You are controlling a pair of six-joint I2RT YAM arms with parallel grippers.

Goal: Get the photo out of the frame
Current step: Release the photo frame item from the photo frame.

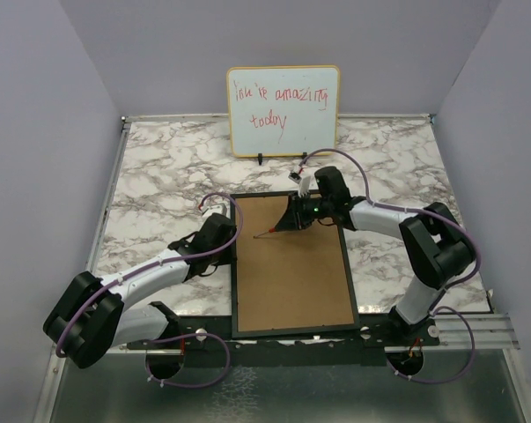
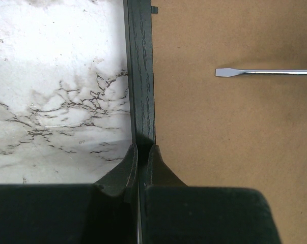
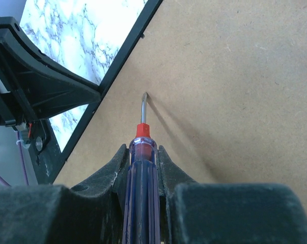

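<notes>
The frame [image 1: 234, 291] lies back-up at the table's near edge, the photo hidden under its brown back panel [image 1: 291, 264]. My left pincer [image 2: 141, 151], fingers together, sits on the left rail. My right pincer [image 3: 142, 152] is clamped on the screwdriver [image 2: 265, 72]. I reckon I'm freeing tabs: next, the blade must reach the rail-side tab [image 2: 154, 9] and lever it.

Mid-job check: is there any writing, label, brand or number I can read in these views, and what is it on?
"You're amazing today": red handwriting on the wood-edged white whiteboard at the back; the first word is scrawled, so that is a best reading.
None on the brown fibreboard back panel of the thin black picture frame.
None visible on the blue-and-red-handled flat screwdriver.
</notes>
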